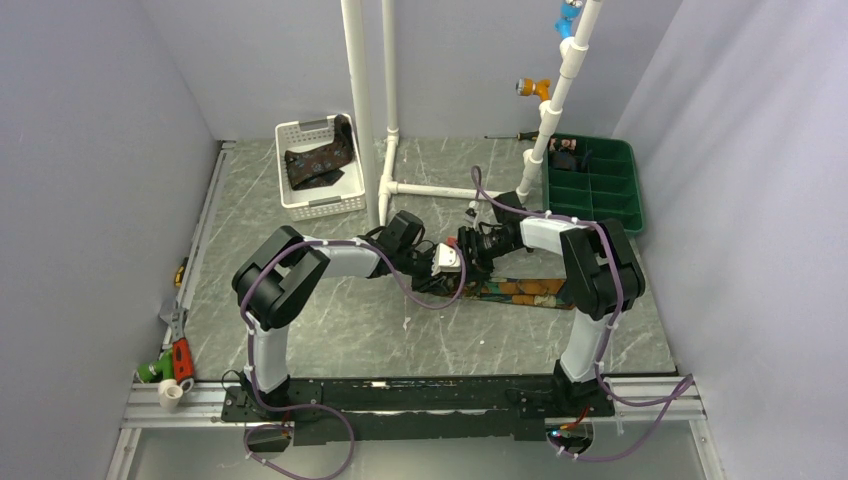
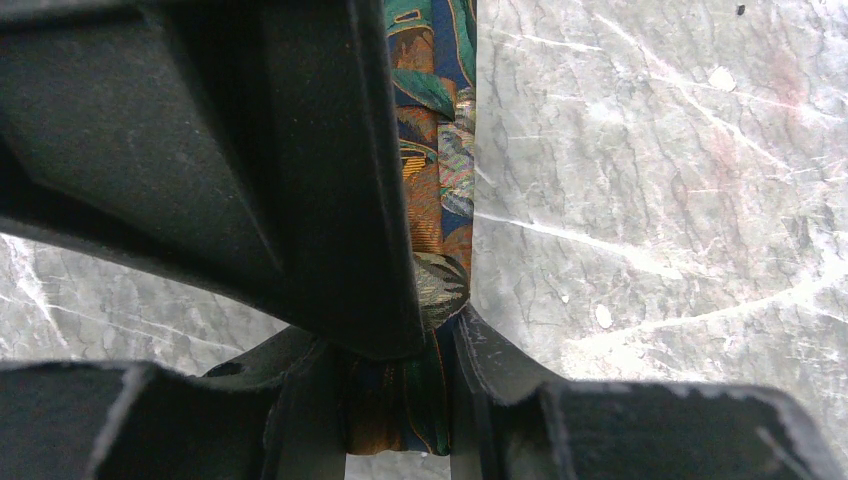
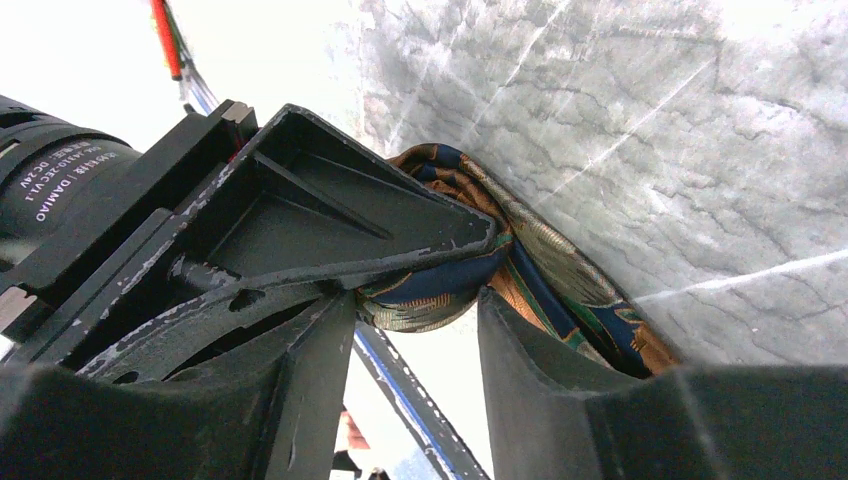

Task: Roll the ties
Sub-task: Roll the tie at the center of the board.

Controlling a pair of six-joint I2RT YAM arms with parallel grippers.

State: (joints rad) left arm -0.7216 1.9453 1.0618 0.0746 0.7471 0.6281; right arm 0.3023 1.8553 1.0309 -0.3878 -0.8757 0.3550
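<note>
The tie (image 1: 520, 292) bunches between both sets of jaws, the rest trailing flat behind the right ones. The left gripper (image 2: 400, 385) pinches the fold. The right gripper (image 3: 416, 305) straddles it, but I cannot tell if it grips. Crowded so, fingers could clash, or the fold could slip and unroll. Both arms bend inward, wrists low, nose to nose.

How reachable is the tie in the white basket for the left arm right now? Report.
Probably not yet. The left end effector is shut on the orange and teal tie mid-table, so it is occupied. The way to the white basket holding the dark tie has a white upright pipe in it.
</note>
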